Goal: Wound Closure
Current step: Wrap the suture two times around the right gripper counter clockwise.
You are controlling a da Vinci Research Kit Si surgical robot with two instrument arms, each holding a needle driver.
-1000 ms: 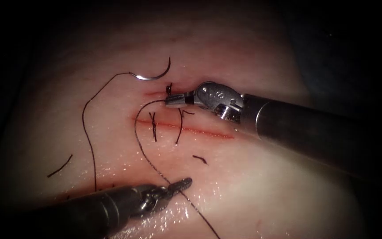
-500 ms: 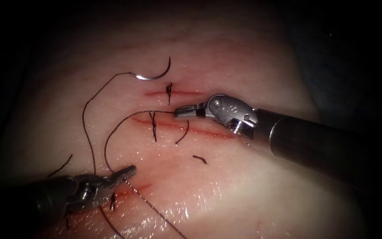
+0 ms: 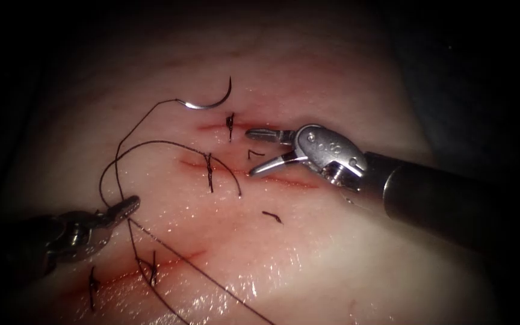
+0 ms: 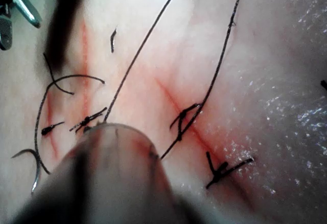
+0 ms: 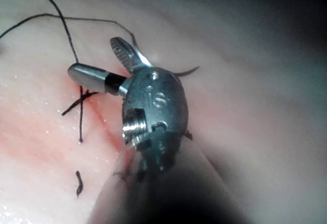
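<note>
Since 0.5 s ago my left tool (image 3: 124, 207) moved further left w/ jaws clamped on the thread (image 3: 151, 144); my right tool (image 3: 260, 151) let go, jaws now apart, holding nothing, over the cut (image 3: 284, 179). Needle (image 3: 212, 101) lies free on the tissue (image 3: 332, 253), upper centre, not embedded, prob. parked clear of the work.

The only lettering stands on the rounded metal wrist housing (image 5: 156, 101) of the right arm's tool (image 5: 93, 56), just behind its two jaws. In the right wrist view two small characters are stamped into the metal there, and they read like "IS", though the first could as well be the figure 1 and the second a 5. In the endoscope view the same housing carries a short row of stamped marks that are too small to make out, and nothing else in the pictures bears readable text, numbers or signs.
</note>
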